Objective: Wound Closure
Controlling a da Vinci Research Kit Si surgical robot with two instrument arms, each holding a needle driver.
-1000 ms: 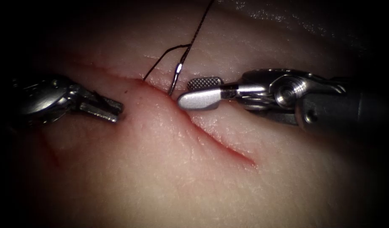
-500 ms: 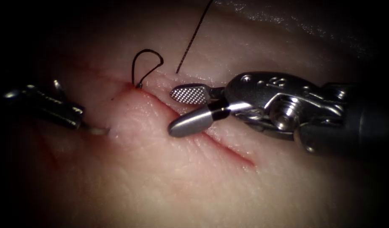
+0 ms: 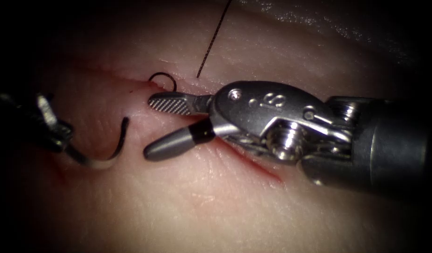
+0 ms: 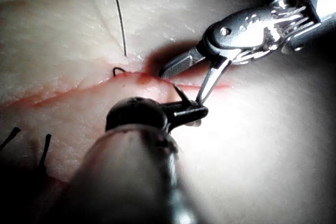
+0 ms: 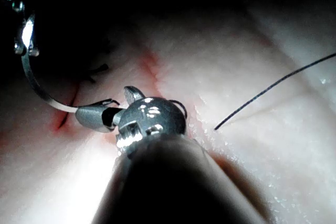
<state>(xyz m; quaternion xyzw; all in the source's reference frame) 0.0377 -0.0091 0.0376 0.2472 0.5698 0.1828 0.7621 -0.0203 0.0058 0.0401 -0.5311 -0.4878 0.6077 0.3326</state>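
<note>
Needle (image 3: 103, 157): left of cut (image 3: 253, 164), out of tissue (image 3: 216, 206), held near one end by left tool (image 3: 54, 133).
Right tool (image 3: 157, 126): over cut, jaws wide, empty, just right of needle.
Thread (image 3: 213, 40): enters tissue beside cut, small loop near right tool.

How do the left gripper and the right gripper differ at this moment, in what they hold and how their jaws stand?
The left gripper is shut on the needle, left of the cut; the right gripper holds nothing. The left one's jaws are closed; the right one's stand apart, over the cut near the thread loop. Both hover close above the tissue.
</note>
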